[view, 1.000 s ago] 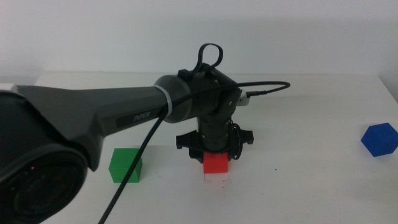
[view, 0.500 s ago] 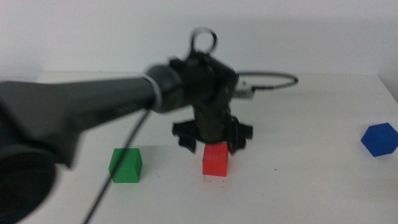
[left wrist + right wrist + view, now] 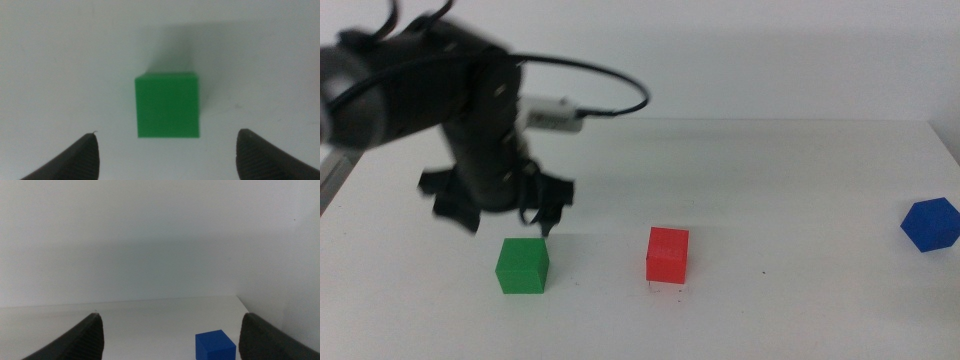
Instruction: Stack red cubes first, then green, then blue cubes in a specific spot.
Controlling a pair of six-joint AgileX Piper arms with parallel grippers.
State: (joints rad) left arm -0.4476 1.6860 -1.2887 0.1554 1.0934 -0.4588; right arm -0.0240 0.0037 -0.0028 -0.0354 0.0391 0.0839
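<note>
Three cubes sit apart on the counter (image 3: 770, 320): green (image 3: 522, 265), red (image 3: 667, 254), blue (image 3: 930, 223). Left claw (image 3: 510, 215) hovers spread above the green cube; right claw (image 3: 170, 340), spread too, faces the blue one.

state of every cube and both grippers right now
red cube: on the table, free, nothing stacked on it
green cube: on the table, free, centred between the open jaws in the left wrist view
blue cube: on the table far to the right, free
left gripper: open, above the green cube, holding nothing
right gripper: open, empty, out of the middle view, blue cube ahead of it
</note>
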